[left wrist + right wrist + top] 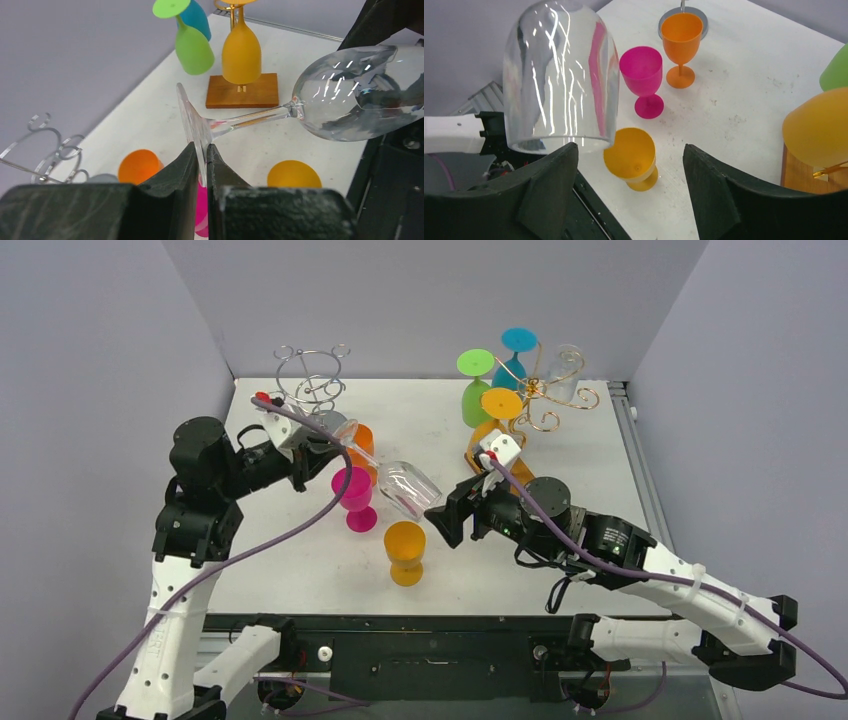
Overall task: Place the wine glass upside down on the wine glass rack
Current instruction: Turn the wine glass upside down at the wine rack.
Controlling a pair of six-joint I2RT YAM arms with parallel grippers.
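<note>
- Starting at the left gripper (201, 150), the jaws are seen pressed together on the thin edge of the foot of the clear wine glass (350, 95), so the glass is carried by its foot alone.
- From that pinch the stem is run out sideways and slightly downward; the long axis is laid nearly level, foot at the left jaws and bowl at the far end.
- In the top view the wine glass (405, 488) is held clear of the table (600, 470), above the pink glass (355, 495) and the yellow glass (405, 550), between the two arms.
- The open mouth of the bowl is turned toward the right gripper (445, 523), whose jaws are spread wide with nothing between them.
- In the right wrist view the bowl's rim is found just beside one finger rather than centred in the gap, so a sideways correction is judged necessary before any closing on the bowl.
- The silver rack (312, 380) is placed behind the left gripper; the gold rack (545, 395), already hung with glasses, is placed behind the right one. Which rack is meant cannot be told.
</note>
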